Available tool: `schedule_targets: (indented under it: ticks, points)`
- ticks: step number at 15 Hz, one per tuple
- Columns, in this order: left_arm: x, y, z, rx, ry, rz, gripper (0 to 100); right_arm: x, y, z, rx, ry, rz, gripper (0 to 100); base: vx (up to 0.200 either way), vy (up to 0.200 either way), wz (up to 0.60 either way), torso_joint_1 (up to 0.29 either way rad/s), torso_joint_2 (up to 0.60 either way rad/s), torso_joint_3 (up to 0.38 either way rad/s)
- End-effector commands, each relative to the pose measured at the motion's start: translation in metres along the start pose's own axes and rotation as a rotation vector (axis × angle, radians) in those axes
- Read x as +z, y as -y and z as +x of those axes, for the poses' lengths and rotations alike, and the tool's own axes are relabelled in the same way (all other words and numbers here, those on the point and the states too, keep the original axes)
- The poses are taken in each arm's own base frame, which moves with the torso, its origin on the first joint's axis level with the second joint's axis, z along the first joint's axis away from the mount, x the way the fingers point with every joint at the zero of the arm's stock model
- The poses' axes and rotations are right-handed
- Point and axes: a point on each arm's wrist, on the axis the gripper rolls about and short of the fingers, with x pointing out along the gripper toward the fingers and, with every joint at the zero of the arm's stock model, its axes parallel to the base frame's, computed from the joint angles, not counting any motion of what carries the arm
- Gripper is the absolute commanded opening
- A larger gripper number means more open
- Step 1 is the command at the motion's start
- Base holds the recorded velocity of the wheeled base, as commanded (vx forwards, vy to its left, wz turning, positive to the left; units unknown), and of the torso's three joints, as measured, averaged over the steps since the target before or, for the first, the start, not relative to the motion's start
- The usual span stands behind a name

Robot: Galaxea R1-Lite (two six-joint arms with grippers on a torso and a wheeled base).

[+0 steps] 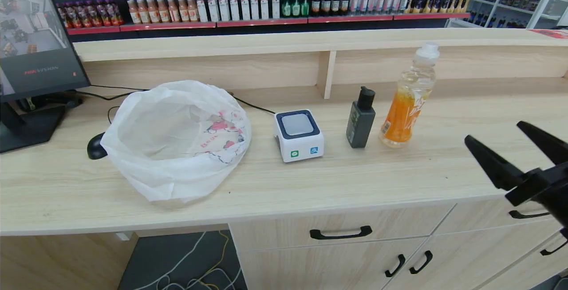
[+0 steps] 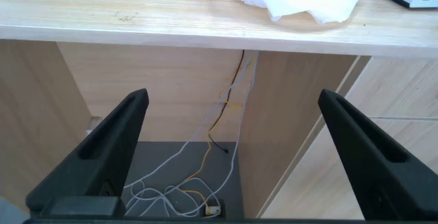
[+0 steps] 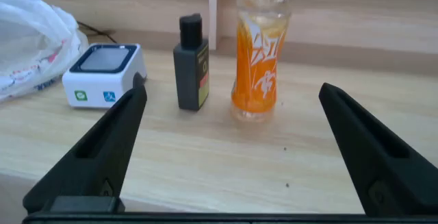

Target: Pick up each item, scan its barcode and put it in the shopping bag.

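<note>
Since both items are not yet scanned, the task looks to be at its very start. The counter (image 1: 399,179) carries everything. The white shopping bag (image 1: 177,139) sits wide open toward the left end, about midway between front and back edges, and seems to hold nothing.

The right gripper (image 1: 495,132) hangs at the front edge near the right end, with its two fingers wide apart and nothing between them. The left gripper (image 2: 233,97) is slightly higher than the counter top, in front of the open space under it and roughly in front of the bag. Its fingers are also spread and empty.

The orange drink bottle (image 1: 406,103) stands upright right of the middle, nearer to the back edge than to the front. The scanner (image 1: 298,135), a small white box with its window facing up, sits at the middle, just beside the bag. The dark pump bottle (image 1: 360,119) stands upright between the scanner and the drink bottle, close to the latter but not touching it.

From the right gripper, both bottles lie forward toward the back edge, the drink bottle almost straight ahead and the dark one a little toward the scanner. Their long axes are vertical, so a level approach from the front with the fingers closing on the sides seems fitting. The right arm is clearly the nearer one.
</note>
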Motion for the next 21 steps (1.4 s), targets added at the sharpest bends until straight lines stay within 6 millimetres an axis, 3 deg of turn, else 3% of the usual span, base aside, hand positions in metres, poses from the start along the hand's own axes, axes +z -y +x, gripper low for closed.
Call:
schedule_targets:
  ticks: [1, 4, 7, 11, 14, 16, 21]
  points:
    - [0.0, 0.0, 0.0, 0.001, 0.0, -0.001, 100, -0.026, -0.014, 0.001, 0.045, -0.134, 0.022, 100, 0.0, 0.0, 0.0, 0.0, 0.0, 0.0]
    - [0.0, 0.0, 0.0, 0.001, 0.0, -0.001, 100, -0.032, -0.017, 0.008, 0.022, -0.162, 0.037, 100, 0.0, 0.0, 0.0, 0.0, 0.0, 0.0]
    - [0.0, 0.0, 0.0, 0.001, 0.0, -0.004, 100, -0.03, -0.016, 0.03, 0.006, -0.123, 0.031, 100, 0.0, 0.0, 0.0, 0.0, 0.0, 0.0]
    - [0.0, 0.0, 0.0, 0.001, 0.0, -0.004, 100, -0.039, -0.024, 0.026, 0.009, -0.177, 0.056, 100, 0.0, 0.0, 0.0, 0.0, 0.0, 0.0]
    - [0.0, 0.0, 0.0, 0.001, 0.0, -0.002, 100, -0.028, -0.023, 0.059, -0.016, -0.077, 0.058, 100, 0.0, 0.0, 0.0, 0.0, 0.0, 0.0]
    - [0.0, 0.0, 0.0, 0.001, 0.0, -0.002, 100, -0.031, -0.024, 0.068, -0.018, -0.081, 0.057, 100, 0.0, 0.0, 0.0, 0.0, 0.0, 0.0]
    - [0.0, 0.0, 0.0, 0.001, 0.0, -0.001, 100, -0.039, -0.027, 0.119, -0.022, -0.021, 0.04, 100, 0.0, 0.0, 0.0, 0.0, 0.0, 0.0]
